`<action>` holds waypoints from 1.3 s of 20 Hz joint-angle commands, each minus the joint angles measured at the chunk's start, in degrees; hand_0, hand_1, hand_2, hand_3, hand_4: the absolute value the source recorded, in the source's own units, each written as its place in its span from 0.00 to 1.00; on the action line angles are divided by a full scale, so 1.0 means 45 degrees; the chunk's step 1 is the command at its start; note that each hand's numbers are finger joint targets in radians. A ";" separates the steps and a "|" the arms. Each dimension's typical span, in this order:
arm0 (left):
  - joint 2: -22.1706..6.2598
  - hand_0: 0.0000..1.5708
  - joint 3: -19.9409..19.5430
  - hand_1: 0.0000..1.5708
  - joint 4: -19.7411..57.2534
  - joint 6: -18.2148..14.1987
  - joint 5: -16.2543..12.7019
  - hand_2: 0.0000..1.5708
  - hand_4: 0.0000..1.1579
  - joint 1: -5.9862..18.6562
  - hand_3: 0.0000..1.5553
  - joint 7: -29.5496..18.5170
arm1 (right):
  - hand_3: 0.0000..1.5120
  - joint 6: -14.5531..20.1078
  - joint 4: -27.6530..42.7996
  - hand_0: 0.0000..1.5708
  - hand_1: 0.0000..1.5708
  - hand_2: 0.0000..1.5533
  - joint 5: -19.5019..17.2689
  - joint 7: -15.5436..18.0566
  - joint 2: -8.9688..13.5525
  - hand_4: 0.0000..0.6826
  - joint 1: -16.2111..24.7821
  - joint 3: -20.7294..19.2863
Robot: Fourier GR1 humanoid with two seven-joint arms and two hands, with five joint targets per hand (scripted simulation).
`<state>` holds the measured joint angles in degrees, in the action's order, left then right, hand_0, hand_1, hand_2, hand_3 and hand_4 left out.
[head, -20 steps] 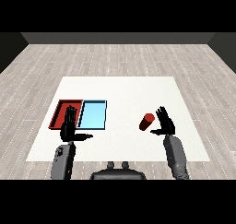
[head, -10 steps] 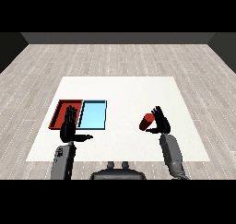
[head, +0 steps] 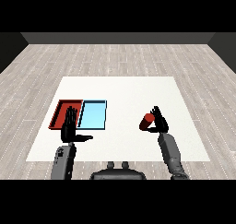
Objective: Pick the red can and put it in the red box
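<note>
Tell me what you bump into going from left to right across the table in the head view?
Red tray → left hand → blue tray → red can → right hand, which is right up against the can.

Matt white table point(head: 120, 87) with a smooth top, pale wood-plank floor point(head: 115, 57) around it, smooth red can point(head: 146, 121), flat-coloured red tray point(head: 59, 111) and light blue tray point(head: 93, 114), matt black hands, left hand point(head: 70, 130), right hand point(head: 160, 121), dull grey forearms.
</note>
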<state>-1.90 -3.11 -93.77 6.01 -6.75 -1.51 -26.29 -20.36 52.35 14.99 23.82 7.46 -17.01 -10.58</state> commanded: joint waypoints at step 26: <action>0.0221 0.00 0.0069 0.00 -0.0760 -0.0120 -0.0427 0.00 0.00 -0.0241 0.00 0.0419 | 0.00 0.1079 -0.0905 0.00 0.00 0.00 -0.0194 -0.0727 -0.0481 0.00 -0.1339 0.0615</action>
<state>-1.85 -3.49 -95.07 5.73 -7.82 -1.47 -25.37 -16.03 47.92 13.59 22.82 5.27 -22.13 -7.81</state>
